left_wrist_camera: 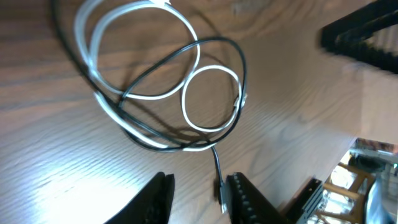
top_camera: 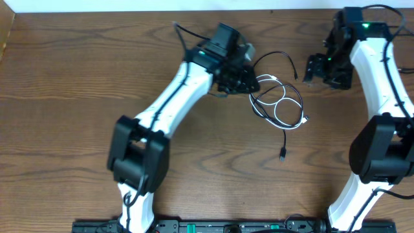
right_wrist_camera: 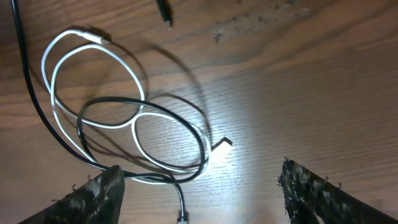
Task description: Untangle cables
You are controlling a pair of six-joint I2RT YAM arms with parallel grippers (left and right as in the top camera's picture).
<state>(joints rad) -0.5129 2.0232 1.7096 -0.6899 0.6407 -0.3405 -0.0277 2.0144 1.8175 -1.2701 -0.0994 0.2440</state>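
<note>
Cables (left_wrist_camera: 165, 144) lie looped together; we judge untangling barely begun. Left fingers (left_wrist_camera: 155, 199) sit apart high above the table; right fingers (right_wrist_camera: 99, 193) wide, empty.

1. The table (top_camera: 65, 77) is brown wood with a dark, streaky grain under both grippers.
2. The white cable (left_wrist_camera: 185, 102) lies in white loops ahead of the left gripper (left_wrist_camera: 196, 193), whose fingers (left_wrist_camera: 155, 199) are black.
3. The black cable (left_wrist_camera: 216, 163) is black, crosses the white loops, and its tail lies on the table, away from those fingers.
4. The right gripper (right_wrist_camera: 199, 186) has black fingers (right_wrist_camera: 99, 193) flecked with grey.
5. The left arm (top_camera: 181, 90) and right arm (top_camera: 381, 65) have white shells and black joints; a green light (top_camera: 367, 26) glows behind the right gripper.
</note>
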